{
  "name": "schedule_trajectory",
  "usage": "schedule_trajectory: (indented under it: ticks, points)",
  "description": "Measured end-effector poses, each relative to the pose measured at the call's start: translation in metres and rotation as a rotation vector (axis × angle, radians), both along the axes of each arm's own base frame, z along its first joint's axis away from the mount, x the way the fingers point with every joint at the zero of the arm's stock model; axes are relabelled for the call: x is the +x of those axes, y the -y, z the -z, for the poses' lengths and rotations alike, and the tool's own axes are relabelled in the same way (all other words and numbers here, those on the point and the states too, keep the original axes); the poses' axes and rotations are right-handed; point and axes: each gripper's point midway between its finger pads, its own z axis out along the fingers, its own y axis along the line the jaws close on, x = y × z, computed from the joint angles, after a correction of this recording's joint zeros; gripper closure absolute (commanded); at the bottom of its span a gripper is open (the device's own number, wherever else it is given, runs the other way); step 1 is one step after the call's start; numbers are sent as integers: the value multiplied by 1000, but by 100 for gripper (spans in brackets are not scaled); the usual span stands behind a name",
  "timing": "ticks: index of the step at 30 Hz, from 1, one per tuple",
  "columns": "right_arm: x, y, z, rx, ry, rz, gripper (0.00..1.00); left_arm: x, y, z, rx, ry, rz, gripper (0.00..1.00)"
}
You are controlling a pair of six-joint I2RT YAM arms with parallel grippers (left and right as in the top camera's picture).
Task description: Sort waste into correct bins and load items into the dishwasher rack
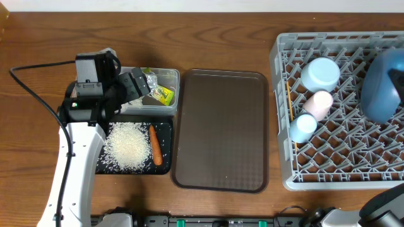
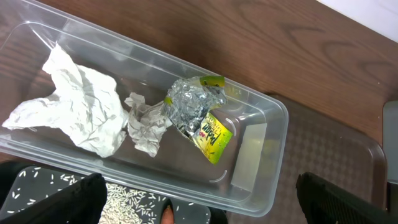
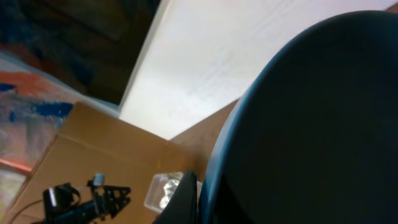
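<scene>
The clear tub [image 1: 165, 77] holds white napkins [image 2: 81, 109], crumpled foil [image 2: 193, 102] and the yellow-green wrapper [image 2: 212, 138]. My left gripper [image 1: 134, 86] hovers over the tub's near rim [image 2: 273, 155], open and empty [image 2: 199, 208]. The black tray [image 1: 165, 165] in front of it holds rice [image 1: 129, 145] and the carrot [image 1: 154, 145]. The grey rack [image 1: 341, 170] holds the pale bowl [image 1: 320, 74], the pink cup [image 1: 319, 104] and the light blue cup [image 1: 303, 127]. My right gripper [image 3: 200, 190] is shut on the dark blue plate [image 3: 311, 124], which is held over the rack's right side [image 1: 384, 85].
The flat brown serving tray [image 1: 221, 129] lies between the bins and the rack. The left arm's black cable [image 1: 38, 66] loops over the table at far left. The rack's right half is open lattice under the plate.
</scene>
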Motion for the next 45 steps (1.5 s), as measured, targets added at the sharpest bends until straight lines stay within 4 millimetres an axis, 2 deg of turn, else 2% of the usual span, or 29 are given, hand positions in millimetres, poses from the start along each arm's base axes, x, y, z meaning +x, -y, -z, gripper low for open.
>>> schedule_trajectory:
  ticks: [4, 14, 22, 25, 32, 39, 45]
  points:
    - [-1, -1, 11, -22, 19, -1, 99, 0, 0, 0, 0, 0, 0, 0]
    - [3, 0, 7, -87, 82, -12, 99, 0, 0, 0, 0, 0, 0, 0]
    - [19, -33, 5, -126, 114, -100, 99, 0, 0, 0, 0, 0, 0, 0]
    - [23, -38, 6, -135, 108, -107, 99, 0, 0, 0, 0, 0, 0, 0]
    - [25, -34, 10, -145, 97, -87, 99, 0, 0, 0, 0, 0, 0, 0]
    - [32, -26, 28, -124, 67, -78, 99, 0, 0, 0, 0, 0, 0, 0]
    - [21, -8, 25, -76, 59, -47, 99, 0, 0, 0, 0, 0, 0, 0]
